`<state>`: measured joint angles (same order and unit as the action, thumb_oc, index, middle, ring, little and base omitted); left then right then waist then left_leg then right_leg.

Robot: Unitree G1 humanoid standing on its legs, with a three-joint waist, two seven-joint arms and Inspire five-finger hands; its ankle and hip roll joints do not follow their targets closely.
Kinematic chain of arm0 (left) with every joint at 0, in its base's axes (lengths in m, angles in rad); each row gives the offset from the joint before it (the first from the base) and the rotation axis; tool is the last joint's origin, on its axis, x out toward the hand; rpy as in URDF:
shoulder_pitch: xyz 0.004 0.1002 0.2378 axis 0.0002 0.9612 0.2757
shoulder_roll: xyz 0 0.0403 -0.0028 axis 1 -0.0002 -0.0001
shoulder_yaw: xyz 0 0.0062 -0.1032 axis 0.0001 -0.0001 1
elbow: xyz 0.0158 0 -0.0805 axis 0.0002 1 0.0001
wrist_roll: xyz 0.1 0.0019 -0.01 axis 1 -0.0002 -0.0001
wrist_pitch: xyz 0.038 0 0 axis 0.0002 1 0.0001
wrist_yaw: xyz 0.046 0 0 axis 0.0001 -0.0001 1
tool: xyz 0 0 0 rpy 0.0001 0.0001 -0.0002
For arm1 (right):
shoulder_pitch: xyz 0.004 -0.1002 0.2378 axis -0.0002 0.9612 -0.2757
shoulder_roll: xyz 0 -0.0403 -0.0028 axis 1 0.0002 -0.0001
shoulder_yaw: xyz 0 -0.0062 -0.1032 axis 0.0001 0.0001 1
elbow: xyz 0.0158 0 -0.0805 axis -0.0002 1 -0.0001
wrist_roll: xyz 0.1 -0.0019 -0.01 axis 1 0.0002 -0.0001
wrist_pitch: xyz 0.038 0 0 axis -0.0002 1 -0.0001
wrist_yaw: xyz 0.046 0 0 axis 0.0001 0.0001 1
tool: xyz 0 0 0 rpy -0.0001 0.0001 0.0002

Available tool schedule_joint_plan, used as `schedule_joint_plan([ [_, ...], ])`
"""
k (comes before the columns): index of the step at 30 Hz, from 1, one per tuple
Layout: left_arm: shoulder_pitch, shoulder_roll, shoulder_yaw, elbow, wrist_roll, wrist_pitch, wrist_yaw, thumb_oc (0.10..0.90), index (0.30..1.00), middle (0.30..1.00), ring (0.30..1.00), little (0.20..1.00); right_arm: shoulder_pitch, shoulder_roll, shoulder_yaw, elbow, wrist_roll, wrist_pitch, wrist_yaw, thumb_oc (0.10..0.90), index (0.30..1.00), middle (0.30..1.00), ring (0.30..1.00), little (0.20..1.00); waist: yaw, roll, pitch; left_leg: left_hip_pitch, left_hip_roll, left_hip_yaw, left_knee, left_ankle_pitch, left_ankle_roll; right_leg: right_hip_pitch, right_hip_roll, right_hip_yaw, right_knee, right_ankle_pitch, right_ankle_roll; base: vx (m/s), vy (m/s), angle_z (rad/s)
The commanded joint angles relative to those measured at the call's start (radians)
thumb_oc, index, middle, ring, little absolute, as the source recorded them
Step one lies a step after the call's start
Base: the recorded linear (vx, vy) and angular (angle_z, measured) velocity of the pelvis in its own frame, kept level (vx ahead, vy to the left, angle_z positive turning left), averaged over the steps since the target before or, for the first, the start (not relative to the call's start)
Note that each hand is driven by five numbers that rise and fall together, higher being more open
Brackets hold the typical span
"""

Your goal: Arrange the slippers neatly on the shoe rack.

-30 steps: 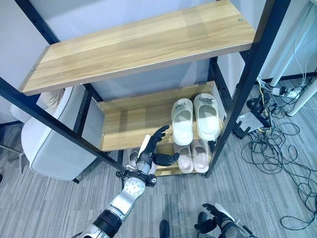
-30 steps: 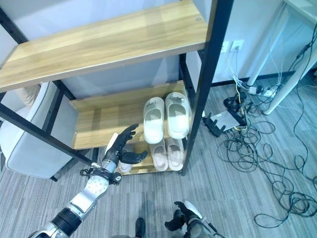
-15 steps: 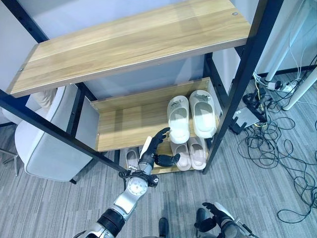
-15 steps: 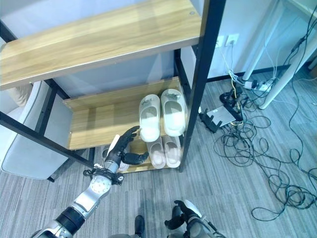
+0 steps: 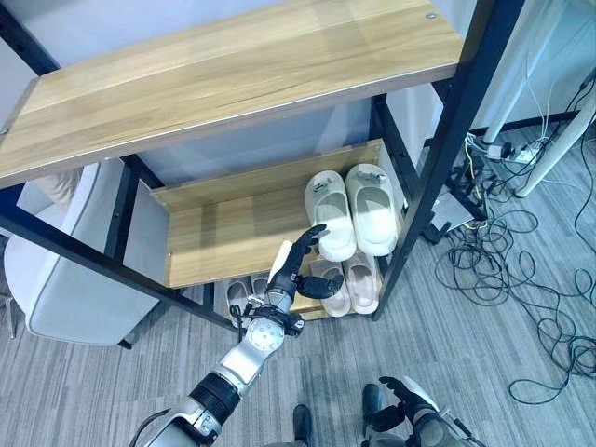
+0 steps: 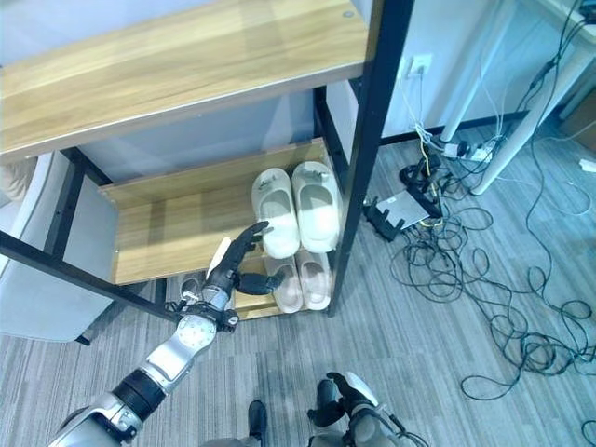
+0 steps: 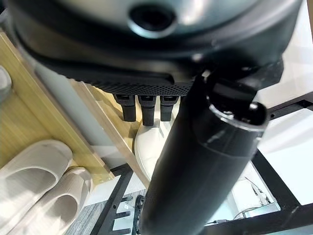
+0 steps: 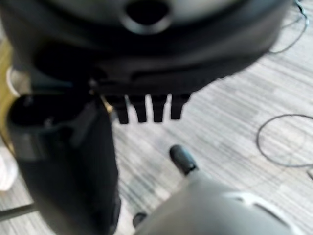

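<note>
A pair of white slippers (image 5: 352, 209) lies side by side at the right end of the rack's middle shelf (image 5: 223, 237). Below them a beige pair (image 5: 346, 284) sits on the bottom shelf, with a small grey pair (image 5: 238, 296) further left. My left hand (image 5: 291, 273) is raised in front of the rack, open, with straight fingers pointing at the left white slipper (image 7: 150, 142) and the thumb spread; it holds nothing. The fingertips overlap that slipper's left side in view. My right hand (image 5: 399, 407) hangs low near the floor, relaxed and empty.
The wide wooden top shelf (image 5: 233, 74) overhangs the rack. A black upright post (image 5: 442, 149) stands right beside the slippers. A white chair (image 5: 65, 289) is at the left. Tangled cables (image 5: 521, 279) and a power strip (image 6: 456, 149) cover the floor at the right.
The camera has shifted, so the whole scene sits further left. My left hand has reached a little closer to the left white slipper. The slippers have not moved.
</note>
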<state>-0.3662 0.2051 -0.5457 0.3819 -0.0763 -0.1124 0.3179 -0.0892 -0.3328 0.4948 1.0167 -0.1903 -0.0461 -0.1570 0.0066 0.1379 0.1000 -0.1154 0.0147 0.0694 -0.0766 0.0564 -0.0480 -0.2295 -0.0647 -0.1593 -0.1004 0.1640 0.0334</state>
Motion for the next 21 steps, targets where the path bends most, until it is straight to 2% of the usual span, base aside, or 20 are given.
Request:
schedule_joint_plan([
  [1, -0.204, -0.050, -0.012, 0.025, 0.043, -0.072, 0.016, 0.800, 0.900, 0.900, 0.900, 0.900, -0.044, 0.009, 0.022, 0.015, 0.016, -0.033, -0.022, 0.800, 0.900, 0.900, 0.900, 0.900, -0.018, -0.015, -0.011, -0.088, 0.011, -0.050, -0.011, 0.022, -0.047, 0.027, -0.039, -0.030, 0.013, -0.150, 0.069, 0.00, 0.000, 0.00],
  [13, -0.215, -0.028, -0.003, 0.025, 0.065, -0.071, 0.022, 0.800, 0.900, 0.900, 0.900, 0.900, -0.039, 0.013, 0.024, 0.020, 0.011, -0.037, -0.024, 0.800, 0.900, 0.900, 0.900, 0.900, -0.023, -0.019, -0.020, -0.077, 0.012, -0.042, -0.011, 0.013, -0.043, 0.033, -0.036, -0.021, 0.013, -0.153, 0.067, 0.01, 0.000, 0.00],
  [21, -0.168, 0.050, 0.055, -0.081, 0.059, -0.084, 0.005, 0.800, 0.900, 0.900, 0.900, 0.900, -0.030, 0.028, 0.010, 0.021, 0.013, -0.035, -0.013, 0.800, 0.900, 0.900, 0.900, 0.900, -0.002, -0.019, -0.035, -0.050, 0.013, -0.052, -0.011, 0.010, -0.049, 0.074, -0.037, -0.045, 0.013, -0.165, 0.067, 0.00, 0.000, 0.00],
])
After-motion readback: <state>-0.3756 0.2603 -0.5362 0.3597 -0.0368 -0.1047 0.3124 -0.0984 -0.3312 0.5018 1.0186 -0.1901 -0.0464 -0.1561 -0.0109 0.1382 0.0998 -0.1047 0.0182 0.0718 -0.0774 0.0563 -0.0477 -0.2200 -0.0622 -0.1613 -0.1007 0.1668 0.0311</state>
